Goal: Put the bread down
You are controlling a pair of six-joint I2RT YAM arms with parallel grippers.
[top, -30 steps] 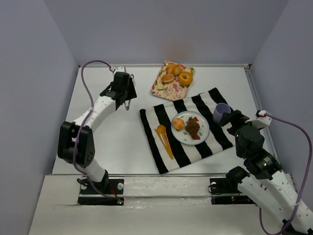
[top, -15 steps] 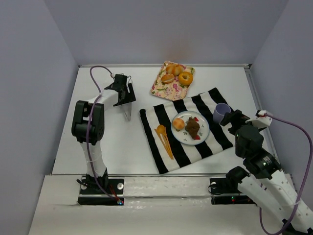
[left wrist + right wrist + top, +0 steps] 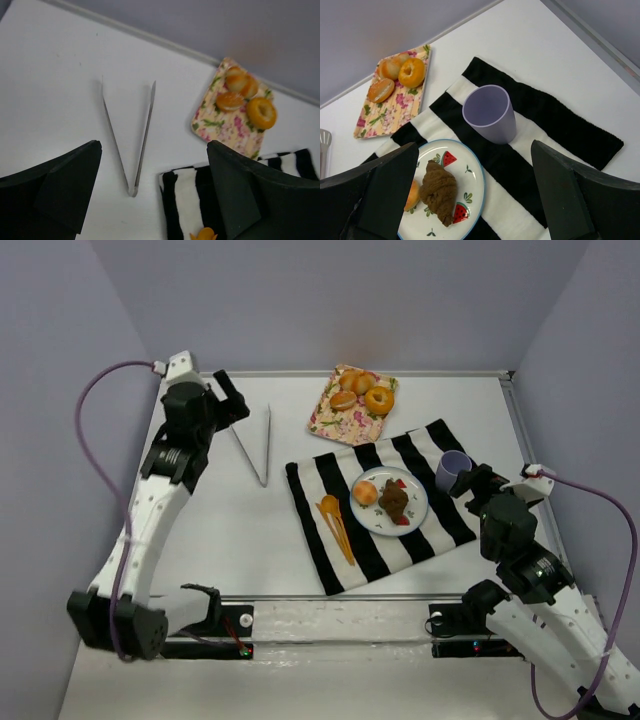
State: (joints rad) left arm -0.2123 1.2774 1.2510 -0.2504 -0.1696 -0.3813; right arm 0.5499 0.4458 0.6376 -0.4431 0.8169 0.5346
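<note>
The left gripper (image 3: 154, 144) has let go of the V-shaped metal tongs (image 3: 132, 190) and drawn back, its jaws now spread wide above them. The right gripper (image 3: 475, 146) is spread too. Just ahead of it, the dark brown lumpy bread (image 3: 439, 192) and the round golden bread (image 3: 365, 492) lie touching on the watermelon-printed white plate (image 3: 475, 185).

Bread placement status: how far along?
Done: the dark brown piece and the round golden piece both sit on the plate. In hand: nothing; the tongs lie on the table, left gripper open, clear of them, right gripper open near the cup. Left: seemingly nothing but parking the arms.
</note>
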